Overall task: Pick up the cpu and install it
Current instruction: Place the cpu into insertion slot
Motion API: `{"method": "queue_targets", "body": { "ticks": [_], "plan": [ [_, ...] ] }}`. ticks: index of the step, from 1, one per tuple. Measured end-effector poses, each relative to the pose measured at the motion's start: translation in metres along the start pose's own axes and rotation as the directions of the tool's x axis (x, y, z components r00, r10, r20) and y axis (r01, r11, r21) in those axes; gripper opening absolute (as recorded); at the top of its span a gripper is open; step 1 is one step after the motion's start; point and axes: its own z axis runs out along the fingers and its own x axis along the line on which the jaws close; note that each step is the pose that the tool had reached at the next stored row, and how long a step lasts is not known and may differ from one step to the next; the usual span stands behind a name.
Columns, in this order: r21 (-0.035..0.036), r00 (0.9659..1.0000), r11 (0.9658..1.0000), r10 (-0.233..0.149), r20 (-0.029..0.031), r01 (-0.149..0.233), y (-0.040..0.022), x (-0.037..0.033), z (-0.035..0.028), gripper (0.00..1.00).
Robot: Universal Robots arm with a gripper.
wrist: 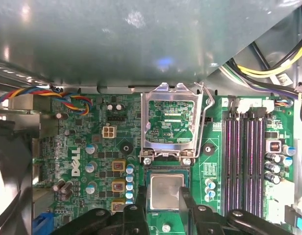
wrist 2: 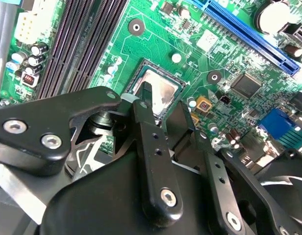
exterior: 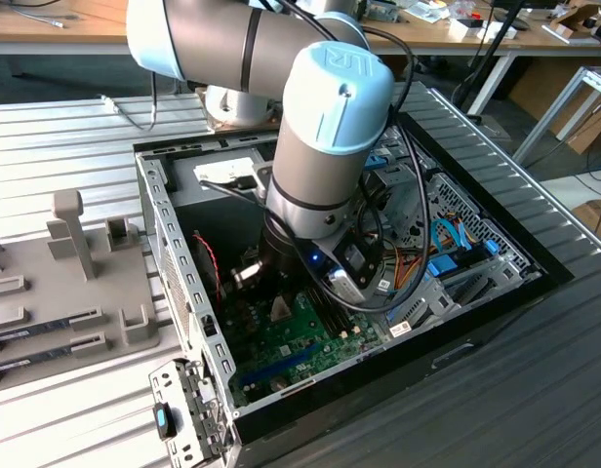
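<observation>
Straight above the socket the gripper takes up the room. At one socket edge the lid stands upright and walls off that side. Beyond the lid a grey box overhangs, with cables bunched beneath it. Beside the socket the memory slots lie low, leaving passage above them. On the opposite side, short capacitors rise little.

Robotics lab or workshop. Evidence: robot arm over an open computer case on a ribbed metal surface; grey parts holder alongside; wooden surface strewn with cables behind.
</observation>
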Motion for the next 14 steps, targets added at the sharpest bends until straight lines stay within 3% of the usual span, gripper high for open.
{"method": "queue_targets", "body": {
  "ticks": [12, 13, 14],
  "plan": [
    [-0.0001, 1.0, 1.0, 0.0, 0.0, 0.0, 0.0, 0.0, -0.0013, 0.38],
    [-0.0001, 1.0, 1.0, 0.0, 0.0, 0.0, 0.0, 0.0, -0.0013, 0.25],
    [-0.0001, 1.0, 1.0, 0.0, 0.0, 0.0, 0.0, 0.0, -0.0013, 0.25]
  ]
}}
